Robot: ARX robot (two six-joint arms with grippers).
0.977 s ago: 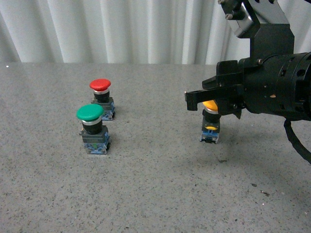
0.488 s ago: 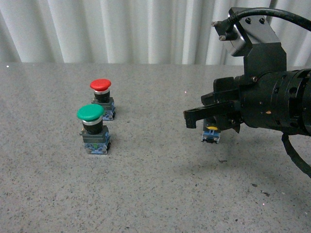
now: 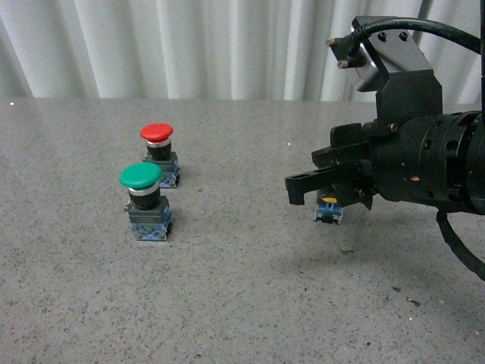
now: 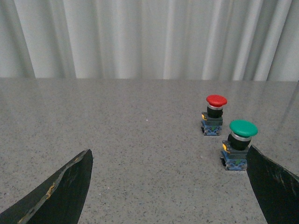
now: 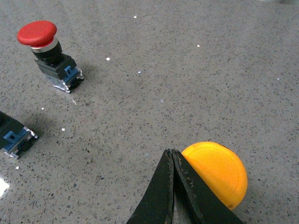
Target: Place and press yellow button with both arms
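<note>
- Step in hand, as I judge it: the press. The right gripper (image 3: 297, 187) hangs low over the yellow button (image 3: 328, 210), which stands upright on the table (image 3: 227, 296)
- Front view: only the button's blue-grey base and a sliver of yellow show below the black wrist; the cap is hidden behind the gripper
- Right wrist view: the fingers of the right gripper (image 5: 172, 155) are pressed together into one blade, nothing pinched between them; the yellow button's cap (image 5: 217, 172) sits right against their edge, partly covered
- Whether the blade bears on the cap or only hovers above it, I cannot tell
- Yellow button's place: right of centre on the table, well apart from the green button (image 3: 144, 201) and the red button (image 3: 158, 150), which stand near each other on the left
- Left gripper (image 4: 168, 150): out of the front view; its own camera shows the fingers spread wide with nothing between them, and the green and red buttons ahead beside one finger
- Next move, by my reading: a straight push down on the cap's centre; the fingers sit toward the cap's edge, so a skewed push could tip or slide the small base
- The left arm's share looks not yet started; steadying the base would suit it
- Containers: none in view, only buttons on bare table, curtain (image 3: 189, 45) behind
</note>
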